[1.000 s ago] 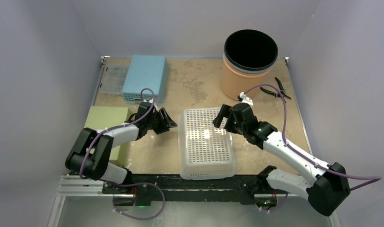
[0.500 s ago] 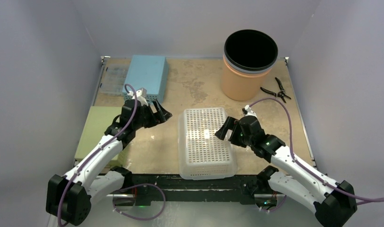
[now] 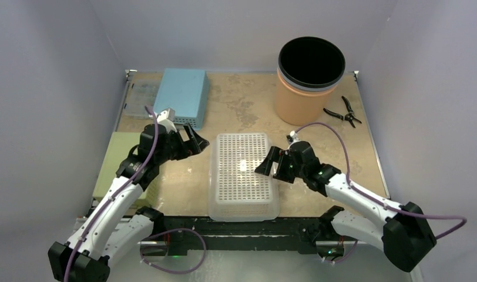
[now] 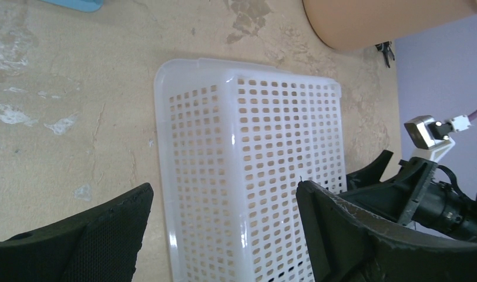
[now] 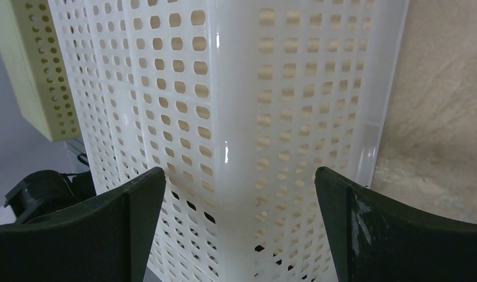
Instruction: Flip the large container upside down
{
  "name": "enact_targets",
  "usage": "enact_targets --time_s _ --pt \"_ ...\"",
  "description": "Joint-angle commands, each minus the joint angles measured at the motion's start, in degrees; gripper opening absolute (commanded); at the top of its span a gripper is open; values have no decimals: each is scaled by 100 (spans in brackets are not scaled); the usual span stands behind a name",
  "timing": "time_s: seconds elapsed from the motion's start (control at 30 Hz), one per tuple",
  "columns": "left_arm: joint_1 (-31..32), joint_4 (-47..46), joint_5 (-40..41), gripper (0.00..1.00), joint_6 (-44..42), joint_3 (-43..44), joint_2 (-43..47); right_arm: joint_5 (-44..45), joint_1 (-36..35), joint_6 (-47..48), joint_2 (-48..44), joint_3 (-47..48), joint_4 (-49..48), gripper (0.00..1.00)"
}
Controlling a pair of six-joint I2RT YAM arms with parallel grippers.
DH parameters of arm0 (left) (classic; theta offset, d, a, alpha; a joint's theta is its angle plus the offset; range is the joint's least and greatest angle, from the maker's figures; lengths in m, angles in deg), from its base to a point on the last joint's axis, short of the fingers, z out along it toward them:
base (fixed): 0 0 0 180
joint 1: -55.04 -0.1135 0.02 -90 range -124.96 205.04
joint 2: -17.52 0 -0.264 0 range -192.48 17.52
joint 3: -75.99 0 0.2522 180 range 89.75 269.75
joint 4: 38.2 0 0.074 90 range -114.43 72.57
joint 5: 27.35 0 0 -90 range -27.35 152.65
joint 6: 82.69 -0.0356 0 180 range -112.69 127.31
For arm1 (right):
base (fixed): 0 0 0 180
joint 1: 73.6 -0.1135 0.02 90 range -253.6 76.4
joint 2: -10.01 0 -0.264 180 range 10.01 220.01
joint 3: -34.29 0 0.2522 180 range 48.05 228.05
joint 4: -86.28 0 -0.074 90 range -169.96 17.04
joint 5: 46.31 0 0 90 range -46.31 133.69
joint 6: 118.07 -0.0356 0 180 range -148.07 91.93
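Note:
The large container (image 3: 242, 176) is a white perforated basket lying bottom-up on the table, its rim down. My left gripper (image 3: 196, 142) hovers open just off its far left corner, touching nothing. In the left wrist view the basket (image 4: 248, 147) shows between and beyond the left gripper's (image 4: 224, 194) wide-spread fingers. My right gripper (image 3: 269, 167) is open against the basket's right side. In the right wrist view the right gripper (image 5: 239, 176) straddles the long edge of the basket (image 5: 224, 88) where its bottom meets its side wall, with gaps on both sides.
An orange bucket (image 3: 309, 79) with a black inside stands at the back right, pliers (image 3: 343, 111) beside it. A blue box (image 3: 180, 97) and a clear case (image 3: 139, 98) lie at the back left. A pale green box (image 3: 121, 158) sits at the left edge.
The left gripper opened wide and drew back up and left from the basket. The right gripper came in against the basket's right side, and the basket slid a little to the left.

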Motion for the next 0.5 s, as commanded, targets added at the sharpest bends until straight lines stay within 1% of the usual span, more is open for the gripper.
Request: enact_targets --time_s 0.0,0.17,0.33,0.4,0.47 --pt "-23 491 266 91 -204 504 264 -446 3 150 536 270 -901 99" --pt "-23 752 375 92 -192 623 483 -617 -197 -70 1386 655 -1602 99" --pt "-23 945 344 92 -153 650 589 -346 -947 -528 2267 1129 -2108 99" --pt "-23 1025 373 92 -157 661 616 -270 -1133 -607 2437 1302 -2227 99" --pt "-20 1118 410 92 -162 667 646 -161 -1157 -602 2473 1418 -2192 99"
